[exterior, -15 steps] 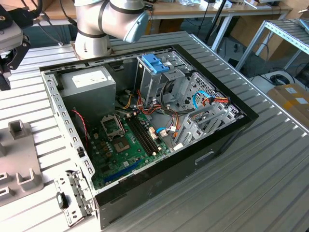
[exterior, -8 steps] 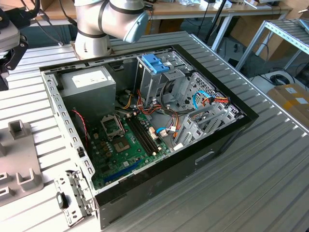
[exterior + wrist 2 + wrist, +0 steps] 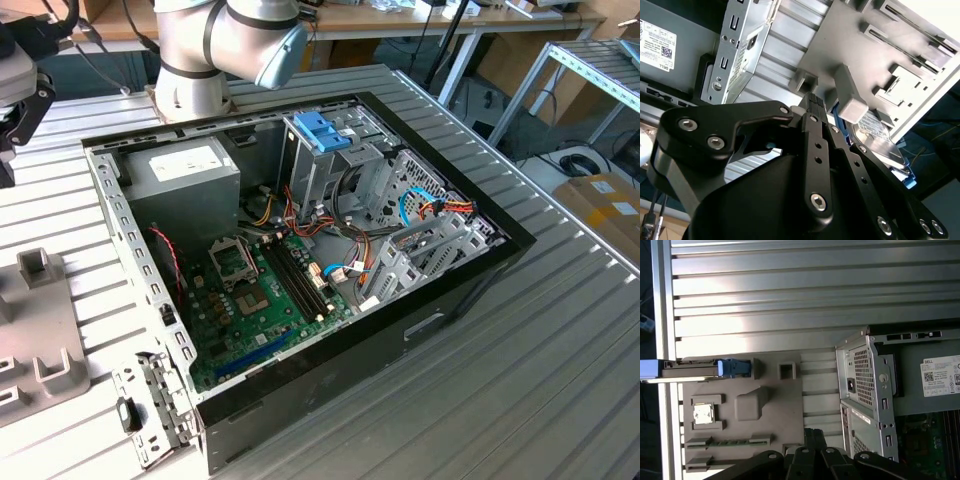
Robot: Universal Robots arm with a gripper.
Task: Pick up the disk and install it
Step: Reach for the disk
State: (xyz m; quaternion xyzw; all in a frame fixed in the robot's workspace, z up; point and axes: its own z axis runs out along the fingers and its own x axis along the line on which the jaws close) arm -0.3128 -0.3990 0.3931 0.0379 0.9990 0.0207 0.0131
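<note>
Gripper (image 3: 814,436) closed and empty, pointed down over grey fixture plate (image 3: 780,410) at bench edge; disk (image 3: 690,371) stood edge-on in plate slot, apart.

a workshop: slatted metal bench (image 3: 560,330), opened computer case (image 3: 300,260), cluttered desks behind (image 3: 450,15).

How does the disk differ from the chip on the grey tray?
The disk stands on edge in a slot, seen as a long thin strip; the chip lies flat in a recess. The disk is long, with blue plastic on it; the chip is small, square and silvery. The disk reaches past the edge of the tray; the chip sits within it. Both rest on the tray.
</note>
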